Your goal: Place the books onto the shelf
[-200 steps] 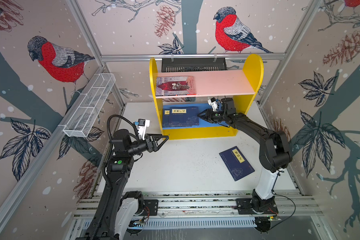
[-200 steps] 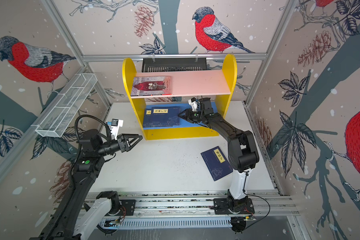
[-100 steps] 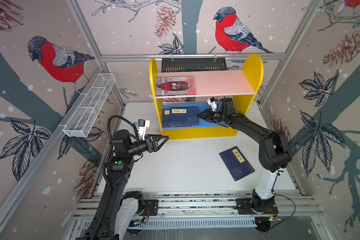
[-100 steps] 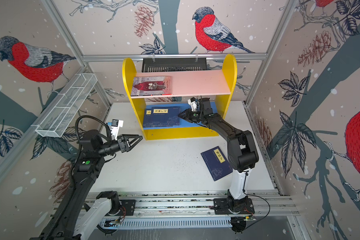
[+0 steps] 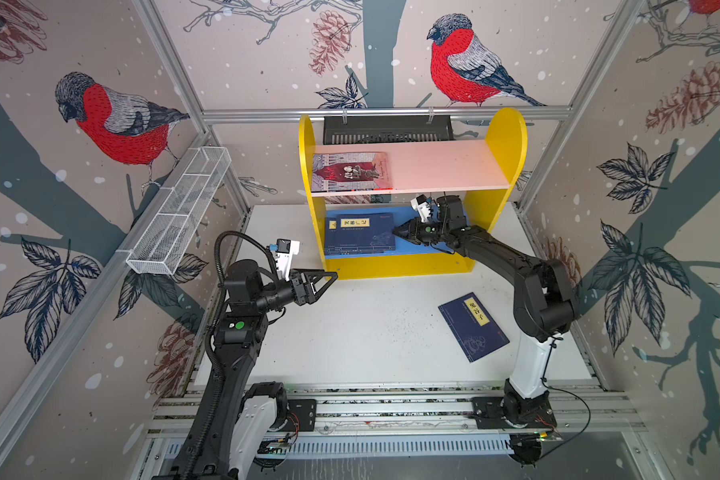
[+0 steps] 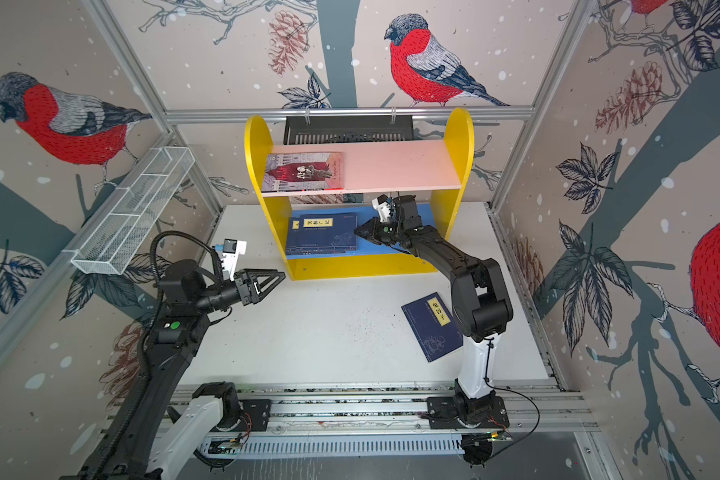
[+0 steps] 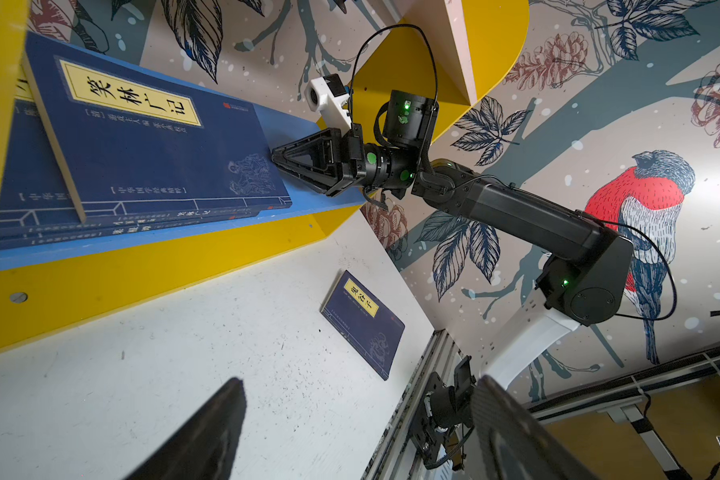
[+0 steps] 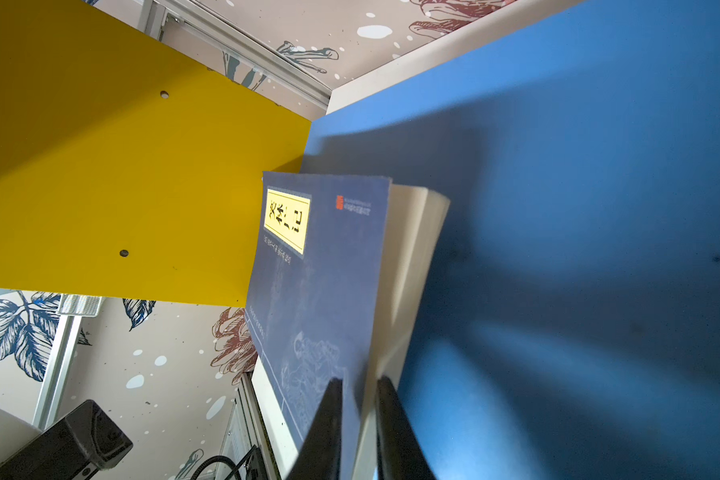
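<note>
**A:** What's the biggest thing here?

**B:** One white counter (image 5: 371, 332). At its far side stands one shelf (image 5: 506, 137) with two boards, a pink board (image 5: 445, 166) on top and a blue board (image 8: 599, 166) below.

**A:** And the books?

**B:** I count five.
- Three navy books (image 5: 352, 243) lie stacked flat on the blue board; three spines show in the left wrist view.
- One illustrated book (image 5: 350, 171) lies flat on the pink board, a level above the right fingers (image 5: 406, 230) and off to the side of their tips.
- One loose book (image 5: 472, 326), also navy, lies flat on the counter in front of the shelf, well apart from both pairs of fingers.

**A:** What are the right fingers doing?

**B:** They reach in between the two boards. They are drawn almost together, pushing against the edge of the top book (image 7: 163, 137) that lies nearest them. In the right wrist view the cover's corner shows between the two tips. The rest of the stack stretches away ahead of them.

**A:** And the left pair?

**B:** The left fingers (image 7: 208, 436) are spread wide and hold nothing. They hang above the counter, just short of the shelf's yellow base, with the stack ahead of their tips.
</note>
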`<state>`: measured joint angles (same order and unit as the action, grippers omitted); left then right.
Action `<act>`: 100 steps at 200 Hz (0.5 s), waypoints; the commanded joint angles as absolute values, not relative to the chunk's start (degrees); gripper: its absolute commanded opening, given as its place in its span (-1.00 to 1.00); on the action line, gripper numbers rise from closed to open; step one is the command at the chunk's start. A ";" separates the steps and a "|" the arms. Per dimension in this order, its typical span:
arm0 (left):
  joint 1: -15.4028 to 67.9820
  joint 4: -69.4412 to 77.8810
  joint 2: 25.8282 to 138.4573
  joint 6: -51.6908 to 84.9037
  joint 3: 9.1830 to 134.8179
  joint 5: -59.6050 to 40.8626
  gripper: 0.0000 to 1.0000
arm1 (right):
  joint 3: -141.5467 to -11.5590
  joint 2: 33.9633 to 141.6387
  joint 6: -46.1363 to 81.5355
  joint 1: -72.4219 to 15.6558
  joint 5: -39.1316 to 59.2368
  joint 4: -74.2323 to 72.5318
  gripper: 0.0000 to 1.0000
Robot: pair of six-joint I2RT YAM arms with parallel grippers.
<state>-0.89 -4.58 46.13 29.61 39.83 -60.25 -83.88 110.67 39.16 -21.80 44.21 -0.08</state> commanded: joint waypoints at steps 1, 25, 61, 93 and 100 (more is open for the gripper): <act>-0.72 -2.46 45.94 29.01 39.88 -61.35 0.72 | -84.61 111.09 39.80 -22.06 44.50 -1.58 -0.67; -0.77 -2.79 45.90 28.83 39.86 -61.08 0.72 | -84.72 111.18 40.51 -22.15 44.58 -2.28 -0.68; -0.36 -5.71 46.03 25.66 40.33 -57.74 0.72 | -84.29 111.28 41.70 -22.34 44.49 -3.55 -0.71; 0.21 -10.18 46.31 20.23 41.30 -52.13 0.71 | -84.44 111.45 42.43 -22.59 44.34 -4.13 -0.72; 0.50 -11.18 46.40 18.54 41.62 -50.03 0.71 | -84.51 111.52 42.53 -22.66 44.23 -4.13 -0.73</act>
